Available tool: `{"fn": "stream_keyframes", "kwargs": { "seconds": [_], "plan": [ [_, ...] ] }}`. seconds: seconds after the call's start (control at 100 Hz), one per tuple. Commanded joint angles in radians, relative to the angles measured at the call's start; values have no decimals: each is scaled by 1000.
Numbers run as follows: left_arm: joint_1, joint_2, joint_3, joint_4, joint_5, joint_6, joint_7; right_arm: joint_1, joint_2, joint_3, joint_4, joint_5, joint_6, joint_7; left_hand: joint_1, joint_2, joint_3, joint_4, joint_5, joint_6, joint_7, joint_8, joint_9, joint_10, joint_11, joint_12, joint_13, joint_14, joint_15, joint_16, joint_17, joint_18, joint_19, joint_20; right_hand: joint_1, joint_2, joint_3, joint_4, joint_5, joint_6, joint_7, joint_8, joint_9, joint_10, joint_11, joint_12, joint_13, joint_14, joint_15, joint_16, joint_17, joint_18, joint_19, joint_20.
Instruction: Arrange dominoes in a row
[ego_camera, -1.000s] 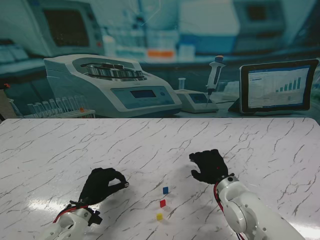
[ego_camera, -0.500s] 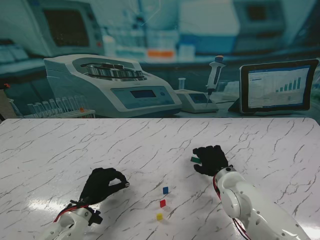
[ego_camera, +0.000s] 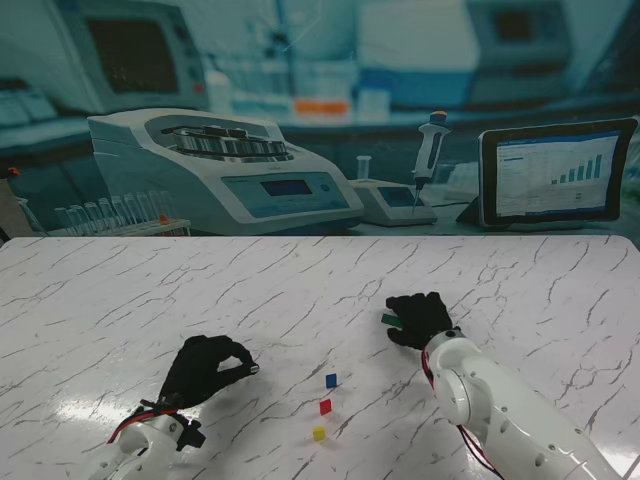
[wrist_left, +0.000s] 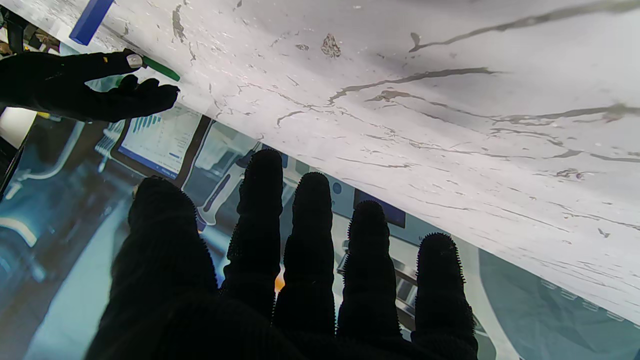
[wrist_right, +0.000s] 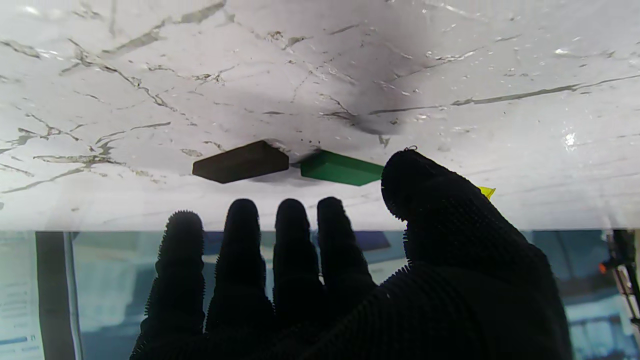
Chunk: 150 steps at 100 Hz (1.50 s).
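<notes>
Green flat domino (wrist_right: 341, 168) lies beside knobbly-gloved right hand (wrist_right: 350, 280).

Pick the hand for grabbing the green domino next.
Right. The right hand is open right beside the green domino, which lies flat by a brown one. The left hand sits far off, left of the standing row.

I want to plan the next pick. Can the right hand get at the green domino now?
Probably yes. The right hand is open right beside the green domino, which lies flat on the table with nothing between them.
</notes>
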<state>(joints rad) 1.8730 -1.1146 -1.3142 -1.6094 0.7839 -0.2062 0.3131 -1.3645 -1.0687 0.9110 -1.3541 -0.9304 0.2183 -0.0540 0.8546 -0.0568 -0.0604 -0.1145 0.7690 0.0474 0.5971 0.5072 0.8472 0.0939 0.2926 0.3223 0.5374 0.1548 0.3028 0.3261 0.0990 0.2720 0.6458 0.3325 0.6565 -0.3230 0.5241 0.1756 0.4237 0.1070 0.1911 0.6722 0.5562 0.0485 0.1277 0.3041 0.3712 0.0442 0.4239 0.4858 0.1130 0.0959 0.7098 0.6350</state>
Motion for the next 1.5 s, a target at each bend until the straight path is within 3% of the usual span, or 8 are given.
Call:
{"fn": "stream_keyframes", "kwargs": {
  "seconds": [0.0,0.47,0.53,0.62,0.74,0.9,1.06,1.49],
  "plan": [
    [6,-5,1,1,-6,-23,-10,5,-12,-12,11,9,3,-1,8,6,1,18,6,-39,7,5,9,-36,6,16,21,-31,7,6,-9,17,10,9,8,-5,-8,-49,-9,10,-2,-18,-31,-8,1,-8,-37,-24,4,-15,-11,59,-5,13],
    [8,-5,-1,0,-8,-20,-10,33,-20,-61,56,24,41,-26,10,7,0,18,7,-42,14,7,12,-37,9,17,23,-32,8,6,-9,16,10,9,105,5,-43,-63,138,-57,145,67,127,-41,154,97,35,-74,78,9,15,26,53,4],
    [8,-5,-1,1,-8,-20,-10,32,-21,-64,62,22,45,-36,10,8,0,17,7,-40,15,7,13,-38,10,17,23,-33,8,6,-7,15,11,9,121,-28,-24,-78,144,-89,199,94,143,-59,194,129,47,-76,94,18,17,28,72,-5],
    [8,-5,-1,0,-7,-19,-10,30,-25,-69,73,28,51,-55,11,8,0,17,8,-42,17,8,14,-39,11,18,25,-33,10,7,-7,15,12,10,123,-84,44,-140,127,-132,362,43,163,-78,245,171,54,-67,124,40,15,35,98,-27],
    [8,-6,-1,1,-7,-19,-9,34,-30,-81,94,42,50,-75,10,12,0,17,9,-40,19,8,14,-37,11,18,25,-33,10,7,-7,15,12,10,147,-123,64,-161,117,-155,483,30,172,-80,309,210,61,-62,155,57,18,35,112,-33],
    [6,-6,-1,3,-8,-20,-8,37,-40,-96,126,64,45,-114,7,16,0,19,9,-39,18,7,14,-36,12,18,24,-32,11,8,-7,16,14,11,174,-152,92,-179,126,-169,617,3,186,-64,395,346,77,-49,188,75,22,37,137,-40],
    [6,-6,0,4,-10,-21,-8,32,-43,-97,133,72,40,-131,7,18,1,20,10,-36,18,6,15,-34,13,18,25,-31,12,8,-7,16,14,11,193,-159,117,-183,160,-205,673,93,221,-69,448,432,100,-41,213,91,23,39,158,-45],
    [6,-6,1,3,-8,-19,-7,-20,-25,-37,49,23,15,-89,12,23,1,19,11,-37,19,5,15,-34,13,18,25,-35,12,7,-7,15,14,11,199,-175,166,-192,125,-198,697,261,200,-60,480,529,97,-21,226,110,18,48,174,-63]
  ]
}}
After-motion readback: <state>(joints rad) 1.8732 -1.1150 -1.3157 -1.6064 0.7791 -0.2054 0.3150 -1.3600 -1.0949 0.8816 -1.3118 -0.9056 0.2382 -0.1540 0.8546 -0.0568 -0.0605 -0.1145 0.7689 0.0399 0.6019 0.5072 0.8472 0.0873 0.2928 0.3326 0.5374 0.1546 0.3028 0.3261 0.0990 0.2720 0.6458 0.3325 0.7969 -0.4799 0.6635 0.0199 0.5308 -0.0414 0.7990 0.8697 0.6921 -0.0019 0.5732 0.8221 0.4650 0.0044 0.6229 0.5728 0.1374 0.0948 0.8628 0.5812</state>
